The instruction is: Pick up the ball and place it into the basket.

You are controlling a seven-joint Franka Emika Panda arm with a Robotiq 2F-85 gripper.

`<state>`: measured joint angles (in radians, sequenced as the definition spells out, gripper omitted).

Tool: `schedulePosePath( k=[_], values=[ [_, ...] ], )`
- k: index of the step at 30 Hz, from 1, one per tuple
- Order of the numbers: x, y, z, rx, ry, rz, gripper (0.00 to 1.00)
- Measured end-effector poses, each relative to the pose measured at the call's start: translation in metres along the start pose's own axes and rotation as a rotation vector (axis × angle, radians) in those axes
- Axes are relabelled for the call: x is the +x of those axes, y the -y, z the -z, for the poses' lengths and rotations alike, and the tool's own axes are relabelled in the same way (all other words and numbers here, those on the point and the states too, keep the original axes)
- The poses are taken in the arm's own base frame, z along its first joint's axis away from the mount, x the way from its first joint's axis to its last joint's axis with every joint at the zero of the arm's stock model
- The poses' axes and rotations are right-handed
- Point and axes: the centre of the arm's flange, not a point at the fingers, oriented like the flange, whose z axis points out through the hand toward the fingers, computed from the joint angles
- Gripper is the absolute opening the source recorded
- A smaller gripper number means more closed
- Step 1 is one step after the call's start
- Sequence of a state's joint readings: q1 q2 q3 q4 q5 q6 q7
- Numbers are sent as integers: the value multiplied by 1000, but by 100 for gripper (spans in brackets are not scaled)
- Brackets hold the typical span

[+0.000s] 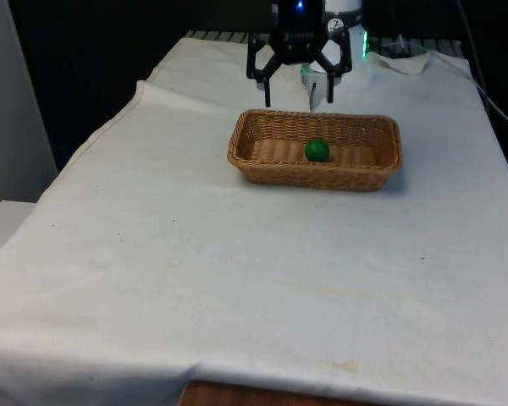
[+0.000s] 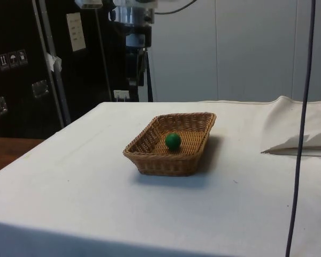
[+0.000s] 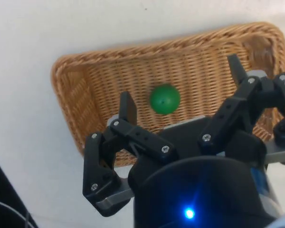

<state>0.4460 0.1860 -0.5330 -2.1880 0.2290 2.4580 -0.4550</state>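
Pincer (image 1: pixel 297 91) hangs above the near side of the basket (image 1: pixel 262 165) with its two black fingers spread wide and nothing between them; in the front view its fingertips appear just above the far rim, and the arm above it is cut off by the picture's upper edge. From the wrist, the pincer (image 3: pixel 180 90) shows one finger (image 3: pixel 128 107) on either side of the ball (image 3: pixel 165 99), clear of it and well above it. That green ball (image 1: pixel 317 150) lies on the basket's woven floor, about midway along its length and loose, touching neither finger; the near wall hides its underside in the front view, so where it meets the weave cannot be made out there. In the side view the ball (image 2: pixel 173 141) sits low inside the basket (image 2: pixel 166 163), again with its lower part masked by the rim, while the pincer is hard to pick out against the dark cabinets and the arm's upper part runs out of the picture. The basket stands on the white cloth of the table (image 1: pixel 237 279), towards the far end and a little to the front view's right of centre. A folded hump of cloth (image 2: pixel 302 131) lies well apart from the basket in the side view, crossed by a dark cable (image 2: pixel 301 134) hanging in front of it.
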Motion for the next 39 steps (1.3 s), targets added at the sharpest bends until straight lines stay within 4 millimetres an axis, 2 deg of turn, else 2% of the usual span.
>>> schedulePosePath(
  k=[12,21,39],
  values=[
    [14,-10,3,-49,18,34,100],
    [40,-16,16,-70,36,30,100],
    [47,-17,45,-61,38,-73,100]
  ],
)
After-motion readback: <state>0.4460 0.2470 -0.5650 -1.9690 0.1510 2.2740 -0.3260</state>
